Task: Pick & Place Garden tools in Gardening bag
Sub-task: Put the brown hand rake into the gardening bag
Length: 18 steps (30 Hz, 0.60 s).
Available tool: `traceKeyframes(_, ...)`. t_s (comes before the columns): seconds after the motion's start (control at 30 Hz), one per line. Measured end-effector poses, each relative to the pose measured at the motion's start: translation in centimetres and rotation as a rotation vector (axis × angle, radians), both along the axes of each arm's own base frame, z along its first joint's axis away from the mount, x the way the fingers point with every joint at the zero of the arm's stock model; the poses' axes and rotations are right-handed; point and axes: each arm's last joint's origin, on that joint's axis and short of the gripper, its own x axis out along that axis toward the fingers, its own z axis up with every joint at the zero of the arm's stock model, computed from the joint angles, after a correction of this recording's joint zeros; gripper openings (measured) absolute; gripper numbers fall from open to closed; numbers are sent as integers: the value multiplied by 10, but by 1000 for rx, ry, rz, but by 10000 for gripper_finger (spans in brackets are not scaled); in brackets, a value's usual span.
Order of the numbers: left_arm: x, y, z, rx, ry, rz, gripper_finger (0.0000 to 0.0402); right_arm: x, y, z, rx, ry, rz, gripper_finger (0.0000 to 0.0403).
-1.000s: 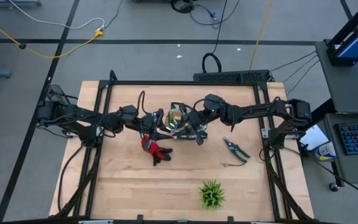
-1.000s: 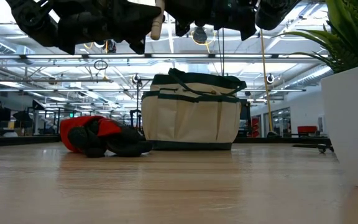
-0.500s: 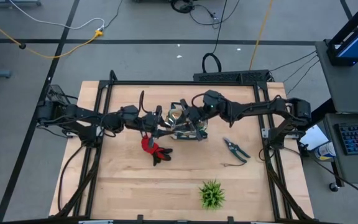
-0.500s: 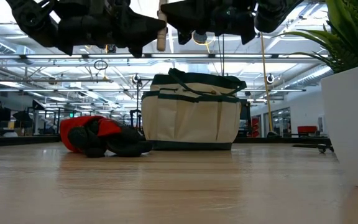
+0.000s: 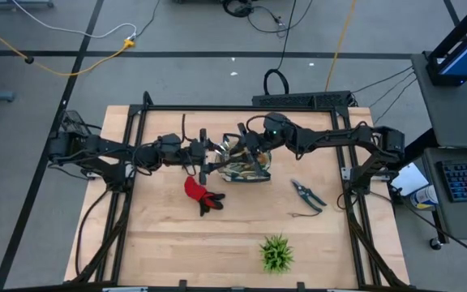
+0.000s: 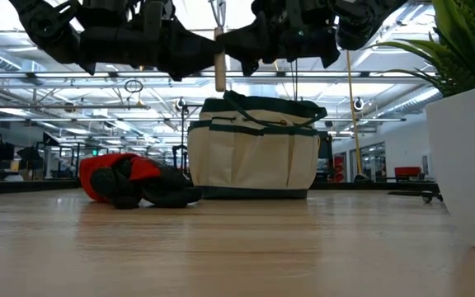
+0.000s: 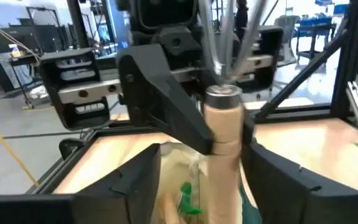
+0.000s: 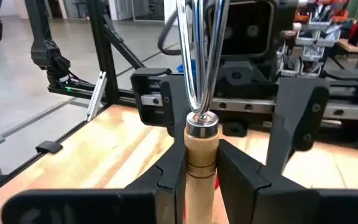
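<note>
Above the gardening bag (image 5: 246, 165), the left hand (image 7: 197, 168) has just spread its fingers off the wooden-handled rake (image 8: 201, 155), which the right hand (image 8: 202, 171) now pinches alone, so the handover looks done and lowering it into the bag remains

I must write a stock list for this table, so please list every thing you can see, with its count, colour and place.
bag: one, cream with dark green trim, upright at table middle, tools inside.
rake: one, wooden handle with silver prongs, held above the bag.
glove: one, red and black, lying on the table beside the bag.
shears: one, dark handles, lying on the table on the bag's other side.
plant: one, green and spiky, near the table's front edge.
table: one, light wood, with dark frame.
left end effector: open, around the rake's handle.
right end effector: shut on the rake's handle.
</note>
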Motion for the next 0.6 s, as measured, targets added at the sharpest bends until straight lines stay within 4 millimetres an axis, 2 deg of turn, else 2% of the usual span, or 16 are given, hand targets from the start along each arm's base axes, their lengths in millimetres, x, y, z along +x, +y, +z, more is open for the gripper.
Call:
traceKeyframes(0.17,0,0,-2,-7,23,10,252,-6,-10,-1,13,44,-34,65)
traceKeyframes(0.6,-1,2,-11,-18,112,58,239,-25,-13,3,-16,204,-140,63)
